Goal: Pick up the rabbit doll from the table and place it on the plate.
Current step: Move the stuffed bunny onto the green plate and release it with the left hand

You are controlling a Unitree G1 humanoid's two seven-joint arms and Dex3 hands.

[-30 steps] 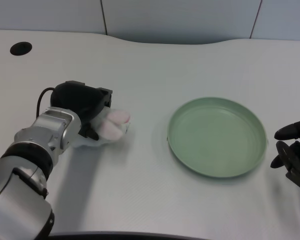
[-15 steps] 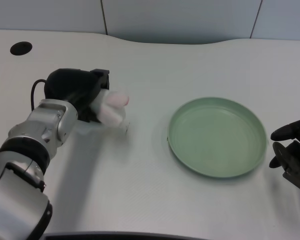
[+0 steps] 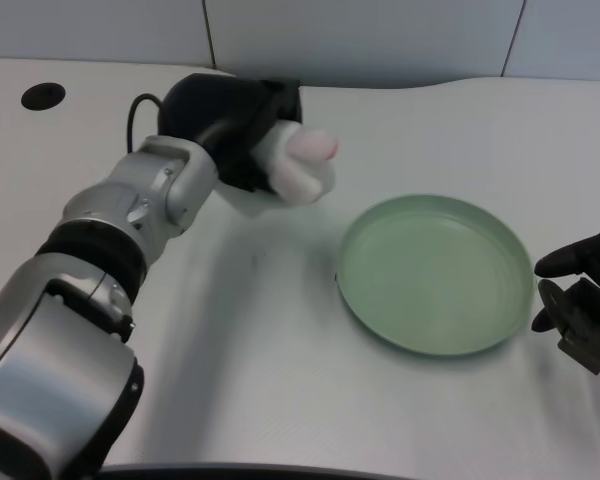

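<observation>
**Rabbit doll held above the table, left of the plate**

Your left hand (image 3: 235,125) has its fingers wrapped around the rabbit doll (image 3: 300,168), holding it clear of the white table (image 3: 280,350). The doll's white and pink end sticks out toward the green plate (image 3: 435,272), near its upper-left rim but apparently not over it. Motion blur hides how the fingers sit.

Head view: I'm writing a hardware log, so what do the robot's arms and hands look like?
The left forearm is a silver metal shell in rounded segments, split by a black band near the wrist. A thin black cable loops beside the black left hand. The right hand is also black, with rounded fingertips; its forearm is out of view.
</observation>
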